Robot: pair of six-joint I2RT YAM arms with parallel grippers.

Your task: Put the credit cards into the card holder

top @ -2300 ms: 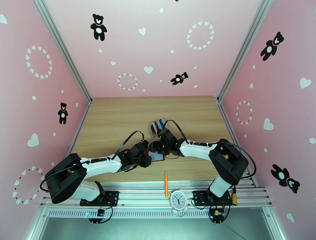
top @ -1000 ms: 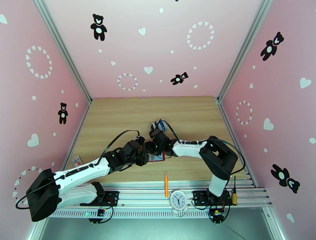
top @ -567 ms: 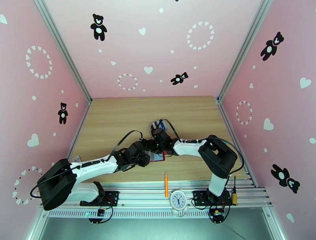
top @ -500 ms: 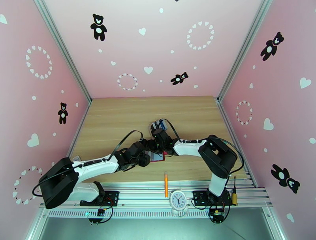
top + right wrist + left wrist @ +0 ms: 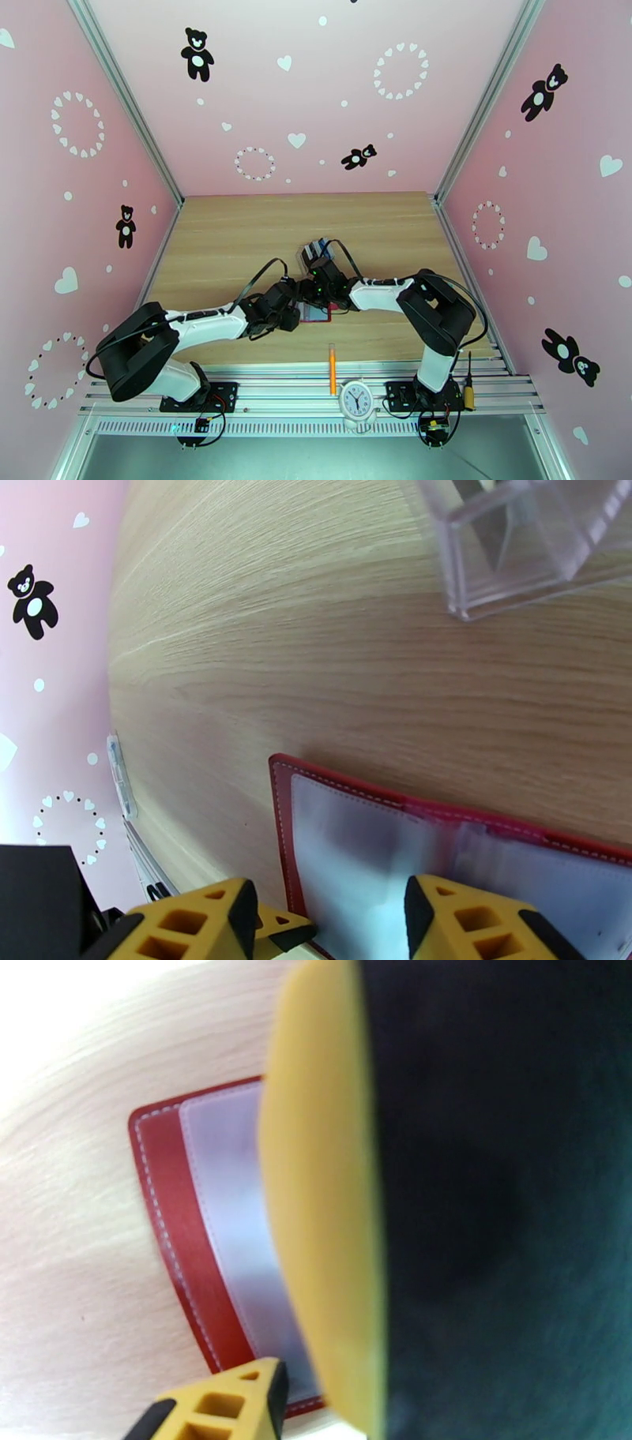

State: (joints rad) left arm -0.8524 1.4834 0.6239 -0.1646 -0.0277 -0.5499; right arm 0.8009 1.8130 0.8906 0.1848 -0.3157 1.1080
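Observation:
The red card holder (image 5: 325,309) lies open on the table, its greyish clear pockets up (image 5: 229,1228) (image 5: 355,851). My left gripper (image 5: 294,314) is at its left edge. In the left wrist view one yellow finger (image 5: 324,1220) and a dark blurred surface (image 5: 505,1220) are close to the lens, so its grip is unclear. My right gripper (image 5: 320,292) (image 5: 332,922) stands open over the holder's far side, fingertips (image 5: 474,918) apart above a pocket. A card (image 5: 117,768) lies at the table's left edge.
A clear plastic slotted rack (image 5: 314,253) (image 5: 521,543) with several cards stands just behind the holder. An orange pen (image 5: 332,368) lies near the front edge, and a small white clock (image 5: 355,399) stands on the rail below it. Pink walls close in three sides.
The left arm has drawn its elbow and shoulder back in from the far left, while its gripper stays at the holder's left edge. The right gripper has barely shifted.

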